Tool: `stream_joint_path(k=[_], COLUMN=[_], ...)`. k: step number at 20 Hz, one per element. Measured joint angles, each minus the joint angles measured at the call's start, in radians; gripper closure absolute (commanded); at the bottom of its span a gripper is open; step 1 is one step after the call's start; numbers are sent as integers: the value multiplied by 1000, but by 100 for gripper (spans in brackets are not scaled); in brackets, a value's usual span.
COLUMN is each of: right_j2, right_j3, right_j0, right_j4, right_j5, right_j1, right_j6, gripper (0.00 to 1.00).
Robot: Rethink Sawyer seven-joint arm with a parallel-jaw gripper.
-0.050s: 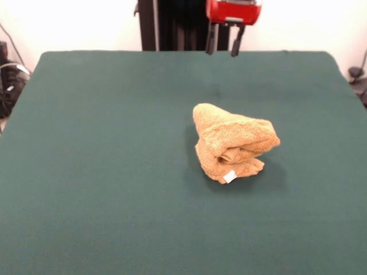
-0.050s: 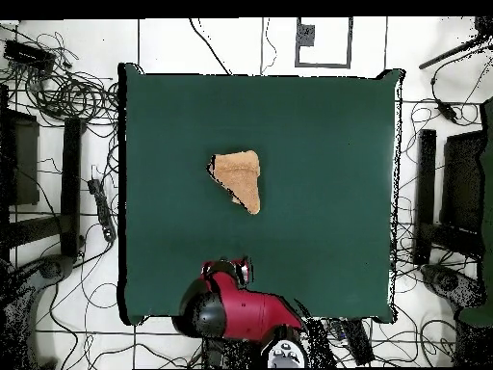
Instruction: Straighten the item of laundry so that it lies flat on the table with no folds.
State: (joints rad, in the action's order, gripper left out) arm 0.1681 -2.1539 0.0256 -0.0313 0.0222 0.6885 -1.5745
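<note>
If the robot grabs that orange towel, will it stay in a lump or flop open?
The towel looks like soft terry, bunched in loose folds, so it would probably droop and partly unfold when lifted. It shouldn't roll or break. Pushed along the cloth-covered table, it would likely drag and crumple.

Orange-tan towel (image 1: 234, 143), white tag (image 1: 230, 176), plain dark green table (image 1: 103, 172).

Robot lab: green-clothed table (image 2: 318, 125), cables (image 2: 58, 92) sprawled over floor, equipment racks (image 2: 38, 183).
</note>
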Motion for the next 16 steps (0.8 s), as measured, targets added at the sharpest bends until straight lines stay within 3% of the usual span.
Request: stream_joint_path(k=[16], right_j2=[8], right_j3=[63], right_j0=[-9], right_j4=[4], right_j5=[0], right_j1=[-72], right_j6=[0], gripper=[0])
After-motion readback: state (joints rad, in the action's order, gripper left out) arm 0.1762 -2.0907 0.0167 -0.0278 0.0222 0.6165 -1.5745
